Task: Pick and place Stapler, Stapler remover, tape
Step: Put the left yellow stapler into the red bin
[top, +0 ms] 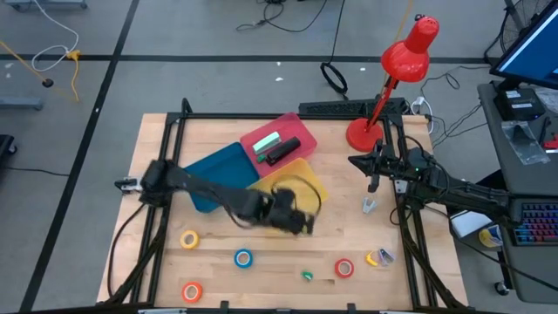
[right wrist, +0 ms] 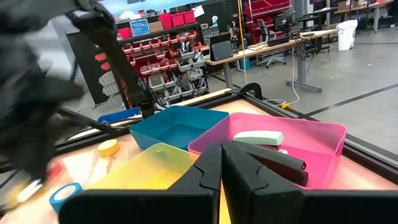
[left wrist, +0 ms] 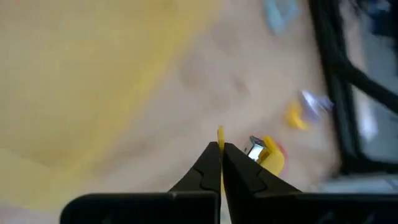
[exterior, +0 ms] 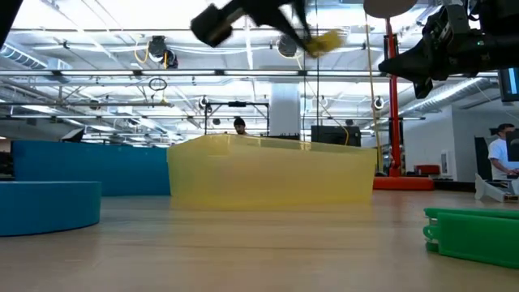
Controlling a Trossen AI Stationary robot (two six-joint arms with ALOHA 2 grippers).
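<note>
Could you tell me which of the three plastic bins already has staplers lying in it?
The pink rectangular plastic bin: it holds a pale green stapler and a black stapler, while the blue bin looks empty and the yellow bin is partly hidden.

Four tape rolls (top: 242,257) lie flat, apart; staplers (top: 281,152) rest in pink bin (top: 296,126).

Three bins (top: 218,166) – four tape rolls (top: 243,257) – two staplers (top: 281,153) – one lamp (top: 392,74)

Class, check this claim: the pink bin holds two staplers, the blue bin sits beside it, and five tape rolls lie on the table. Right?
Not quite: the high view shows four tape rolls, not five. The pink bin does hold two staplers, with the blue bin beside it.
</note>
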